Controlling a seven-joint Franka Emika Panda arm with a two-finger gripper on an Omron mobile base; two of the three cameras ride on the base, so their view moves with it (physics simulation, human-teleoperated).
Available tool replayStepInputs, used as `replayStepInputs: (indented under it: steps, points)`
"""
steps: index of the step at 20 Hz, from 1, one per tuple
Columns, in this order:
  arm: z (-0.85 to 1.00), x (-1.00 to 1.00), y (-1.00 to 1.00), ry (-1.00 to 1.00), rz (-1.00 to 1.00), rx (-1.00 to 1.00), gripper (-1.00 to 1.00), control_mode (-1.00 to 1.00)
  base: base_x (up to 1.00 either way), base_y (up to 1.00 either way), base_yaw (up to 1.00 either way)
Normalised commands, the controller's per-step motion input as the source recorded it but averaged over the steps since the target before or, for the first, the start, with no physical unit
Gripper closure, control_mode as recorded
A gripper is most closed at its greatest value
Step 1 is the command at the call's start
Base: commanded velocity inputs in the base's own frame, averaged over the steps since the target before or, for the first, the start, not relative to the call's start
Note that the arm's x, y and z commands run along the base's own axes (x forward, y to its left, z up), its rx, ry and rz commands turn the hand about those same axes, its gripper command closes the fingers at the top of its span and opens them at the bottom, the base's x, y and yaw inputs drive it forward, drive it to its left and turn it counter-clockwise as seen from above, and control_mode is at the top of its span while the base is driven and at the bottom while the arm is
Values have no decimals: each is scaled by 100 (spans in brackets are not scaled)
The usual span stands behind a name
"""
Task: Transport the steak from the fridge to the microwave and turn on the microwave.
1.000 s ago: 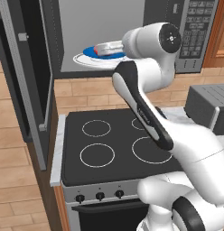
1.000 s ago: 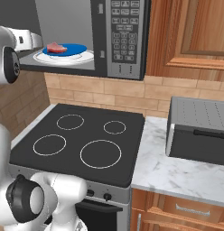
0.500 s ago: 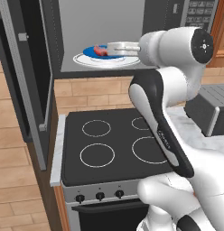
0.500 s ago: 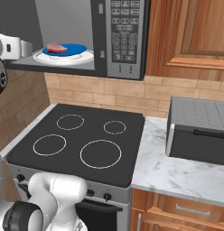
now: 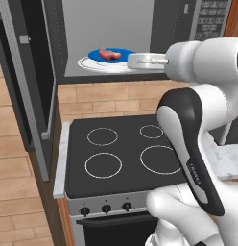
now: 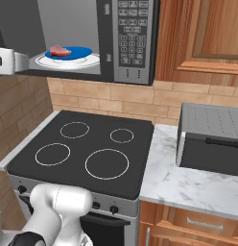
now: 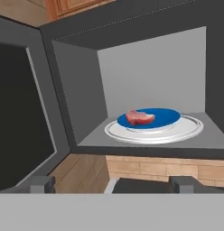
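Red-pink steak [image 7: 140,117] flat on blue plate [image 7: 165,116], long axis crosswise in microwave [image 6: 125,43].

The steak [image 7: 140,117] is red-pink, on a bright blue plate [image 7: 163,117] over a white turntable [image 7: 154,131]. The microwave [image 6: 109,41] is silver-grey outside with a paler grey cavity, a dark door [image 5: 29,81] and a dark keypad [image 6: 131,33] of pale buttons. The stove [image 6: 85,151] is black with thin white rings. The bench [image 6: 188,185] is white marble veined grey, the backsplash [image 6: 140,98] tan brick, the cabinets [image 6: 202,38] reddish-brown wood, the toaster oven [image 6: 212,139] grey.
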Motion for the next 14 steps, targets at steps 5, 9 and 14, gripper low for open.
replayStepInputs:
  steps: [5,9,14]
  points:
    - [0,-45,-19,7,0,0,-100,-100,0,0,0]
    - [0,-49,-16,4,0,0,-100,-100,0,0,0]
    - [0,-49,-17,2,0,0,-100,-100,0,0,0]
